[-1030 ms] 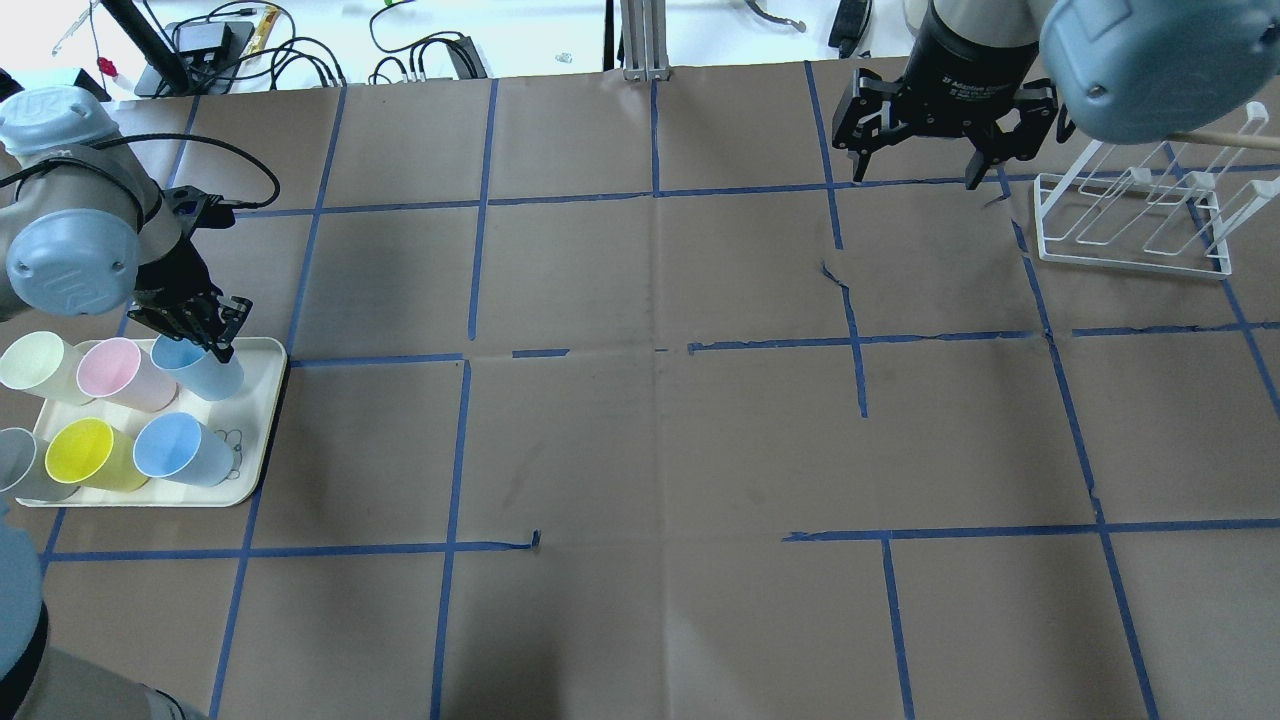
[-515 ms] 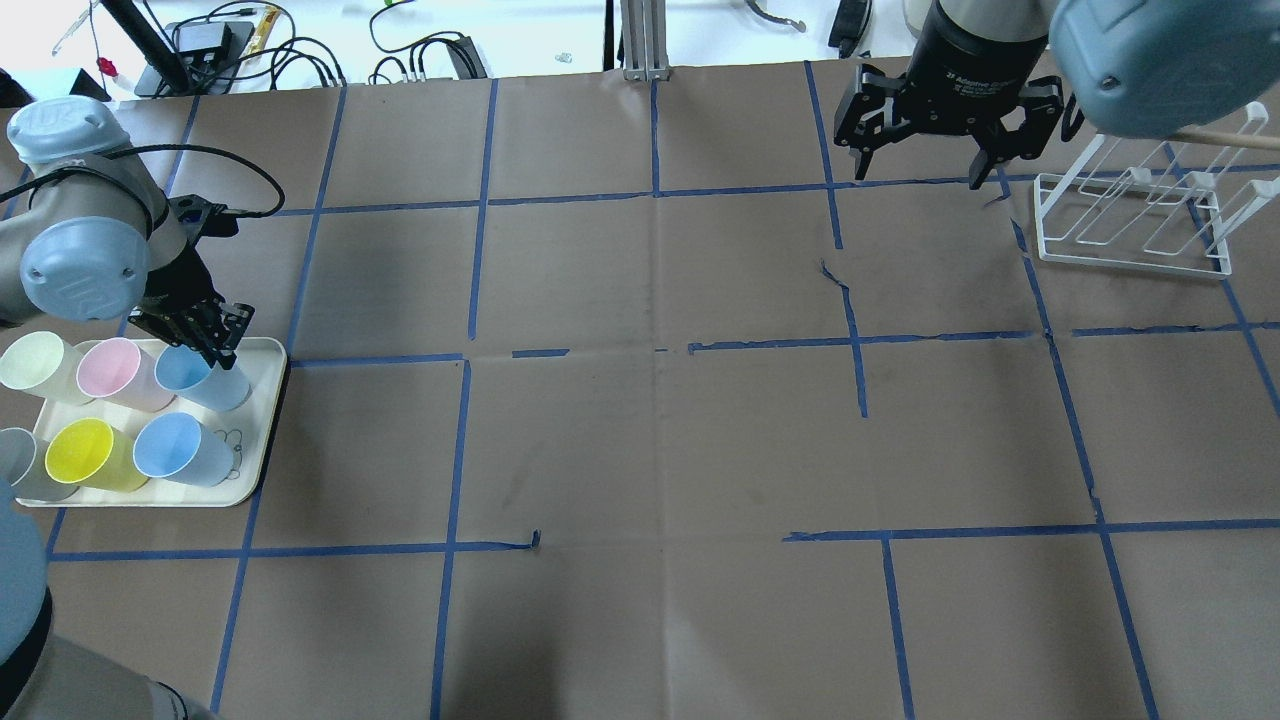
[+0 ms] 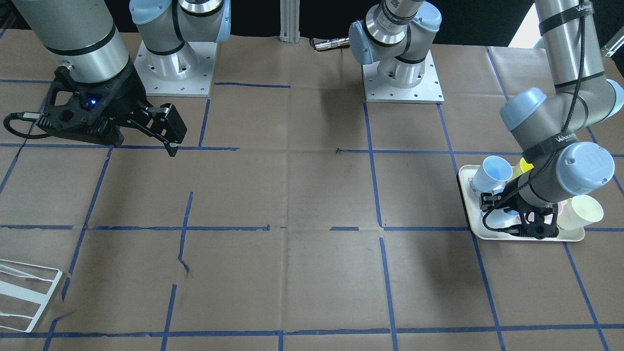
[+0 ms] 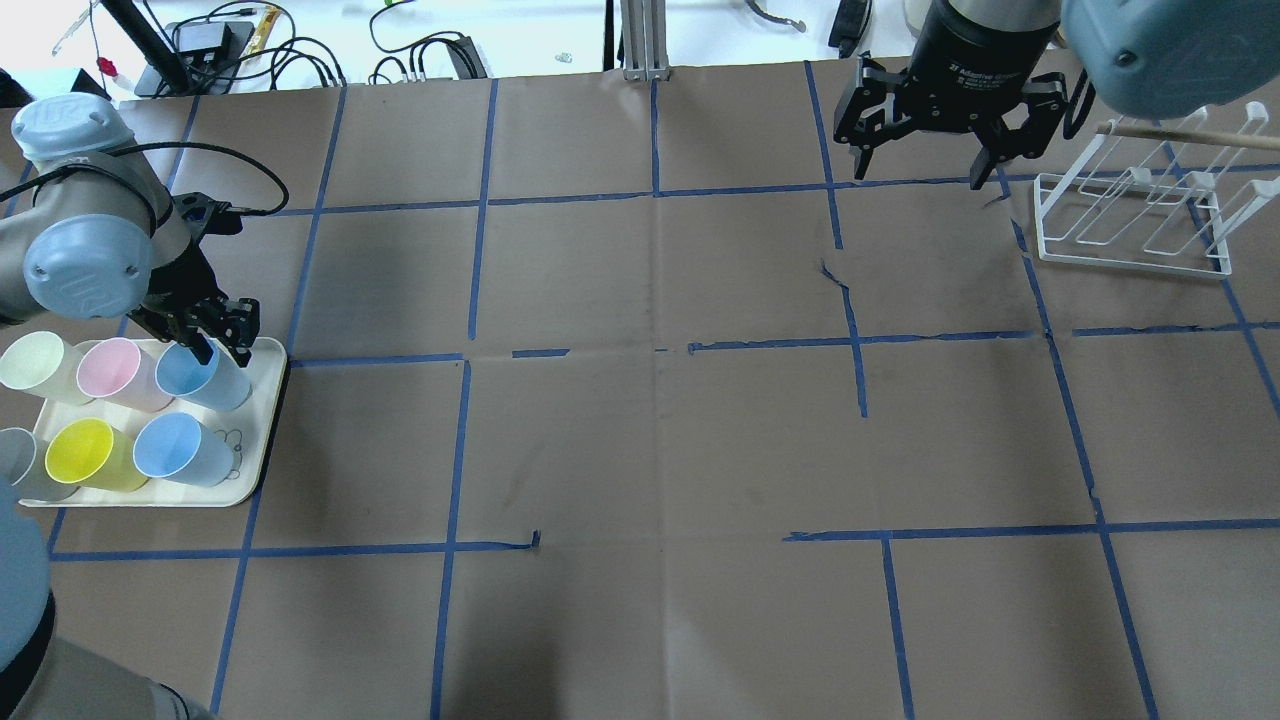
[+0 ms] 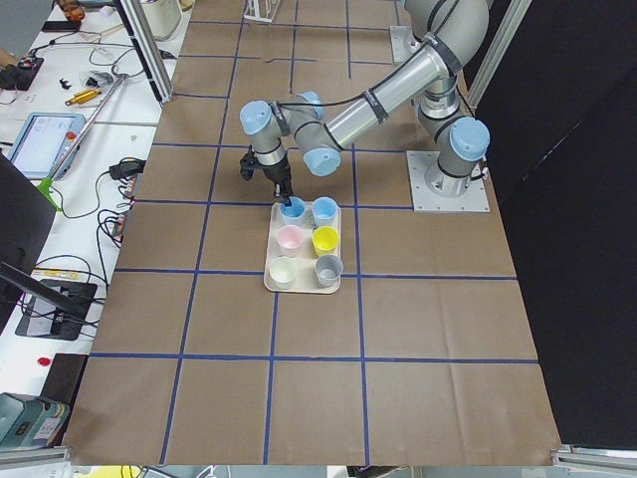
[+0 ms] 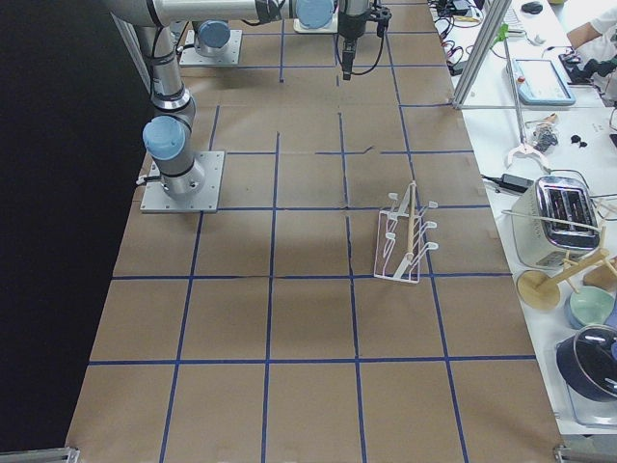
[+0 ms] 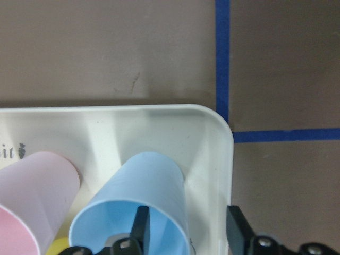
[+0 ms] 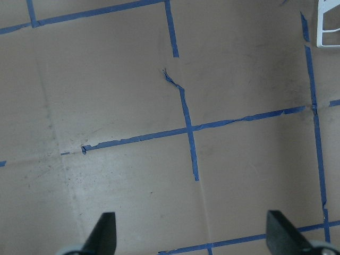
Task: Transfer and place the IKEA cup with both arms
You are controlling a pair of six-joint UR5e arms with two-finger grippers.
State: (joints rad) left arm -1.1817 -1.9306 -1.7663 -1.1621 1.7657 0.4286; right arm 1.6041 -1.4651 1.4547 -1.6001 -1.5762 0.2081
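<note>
The pale-blue IKEA cup (image 4: 205, 375) stands in the far right corner of the cream tray (image 4: 262, 420). My left gripper (image 4: 225, 345) is open over its rim. In the left wrist view one finger (image 7: 141, 226) is inside the cup (image 7: 143, 186) and the other finger stands outside the wall, apart from it. A second pale-blue cup (image 4: 180, 450) stands nearer me on the tray. My right gripper (image 4: 917, 170) is open and empty, high over the table's far right, and it also shows in the front view (image 3: 141, 144).
Pink (image 4: 110, 370), yellow (image 4: 85, 452), cream (image 4: 35, 362) and grey (image 4: 12, 462) cups share the tray. A white wire rack (image 4: 1130, 215) stands at the far right, close beside my right gripper. Brown paper with blue tape lines covers the table.
My left gripper has stayed over the pale-blue cup and its fingers now look wider apart. My right gripper has barely moved.
</note>
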